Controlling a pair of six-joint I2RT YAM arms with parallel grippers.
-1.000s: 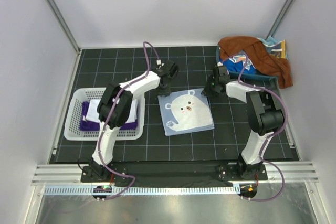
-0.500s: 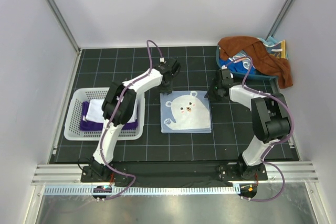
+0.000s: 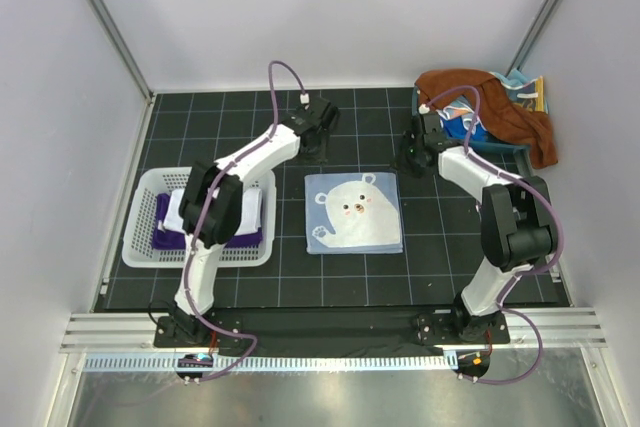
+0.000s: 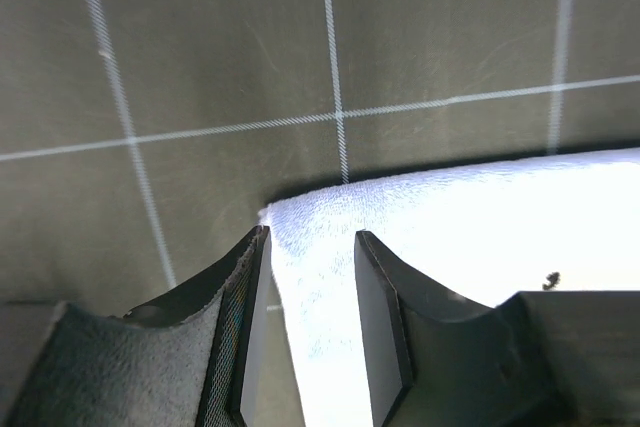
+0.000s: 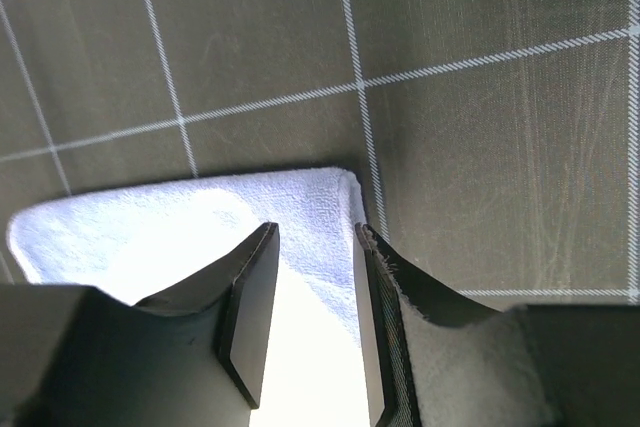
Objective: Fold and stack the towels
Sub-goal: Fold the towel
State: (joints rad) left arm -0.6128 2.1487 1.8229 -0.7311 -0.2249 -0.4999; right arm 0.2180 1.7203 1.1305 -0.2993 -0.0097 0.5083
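Observation:
The light blue towel with the white bear face [image 3: 353, 212] lies flat and square on the black mat, between the two arms. My left gripper [image 3: 312, 143] hovers just beyond its far left corner, and my right gripper [image 3: 411, 155] just beyond its far right corner. In the left wrist view the towel corner [image 4: 330, 217] lies on the mat under the left gripper [image 4: 312, 237], whose jaws stand apart with nothing pinched. The right gripper [image 5: 315, 229] likewise stands open over the other corner [image 5: 320, 192]. A white towel [image 3: 185, 209] rests on a dark purple towel [image 3: 165, 238] in the basket.
The white slotted basket [image 3: 140, 250] stands at the left of the mat. At the back right a rust-brown towel [image 3: 500, 107] drapes over a heap of other cloths [image 3: 465, 129], close to my right gripper. Grey walls enclose the mat on three sides.
Both grippers have opened and let go of the bear towel's far corners, then drawn back toward the far side. The towel now lies flat and squared.

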